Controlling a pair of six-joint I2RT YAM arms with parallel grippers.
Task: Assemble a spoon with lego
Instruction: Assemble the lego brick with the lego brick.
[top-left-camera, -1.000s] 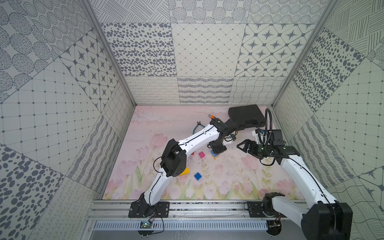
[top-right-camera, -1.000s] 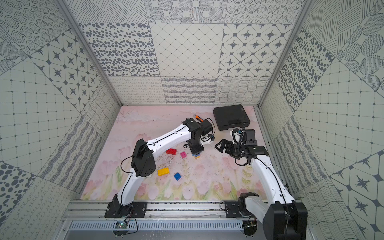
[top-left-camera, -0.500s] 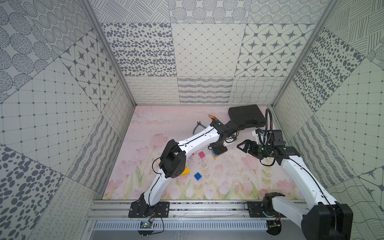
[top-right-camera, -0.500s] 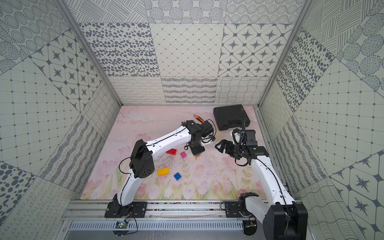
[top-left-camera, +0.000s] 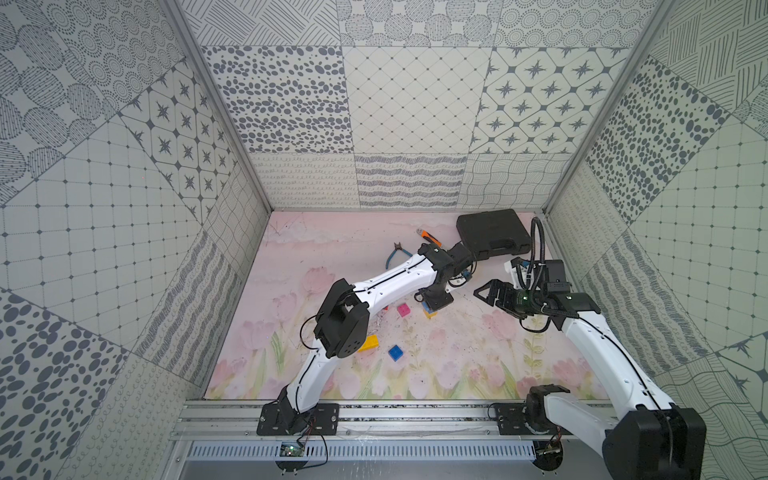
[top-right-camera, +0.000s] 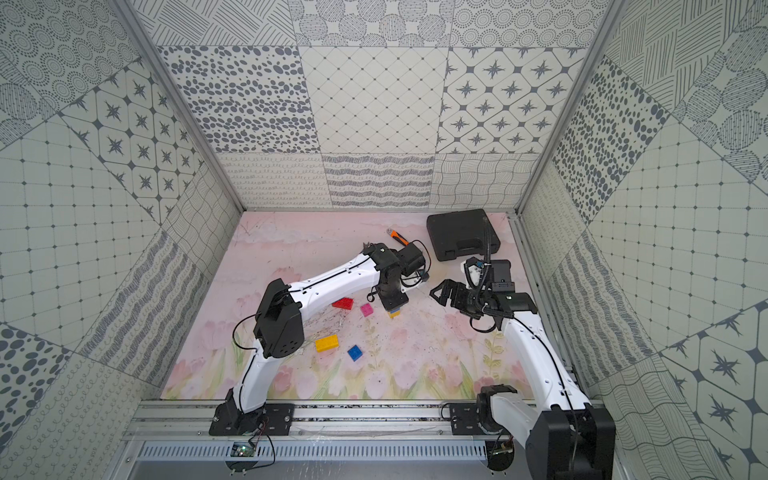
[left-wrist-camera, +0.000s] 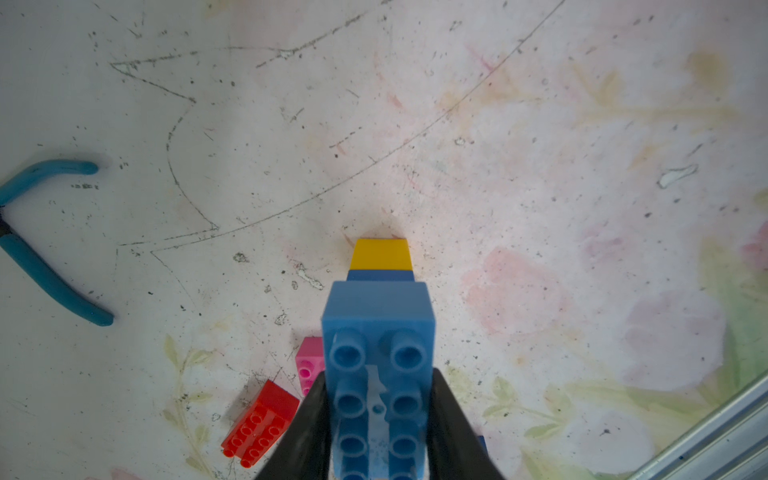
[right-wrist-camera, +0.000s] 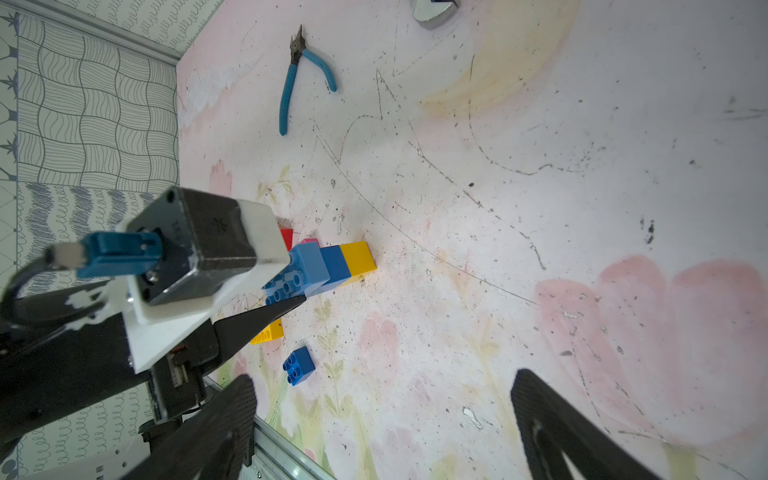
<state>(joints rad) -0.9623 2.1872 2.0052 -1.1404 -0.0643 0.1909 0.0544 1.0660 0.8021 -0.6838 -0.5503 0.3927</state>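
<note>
Blue-and-yellow lego stack (right-wrist-camera: 334, 266), the spoon's beginnings, stands on the mat (right-wrist-camera: 540, 208), clenched in my left gripper (left-wrist-camera: 378, 378); my right gripper (right-wrist-camera: 384, 378) hangs released. A skewed push could topple or split it.

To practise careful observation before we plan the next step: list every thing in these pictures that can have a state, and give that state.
left gripper: shut on the light blue brick
right gripper: open, empty
three-brick stack: light blue, dark blue, yellow joined; yellow end down
red brick: loose
pink brick: loose
yellow oblong brick: loose
blue square brick: loose, studs up
pliers: handles spread
black case: closed
</note>
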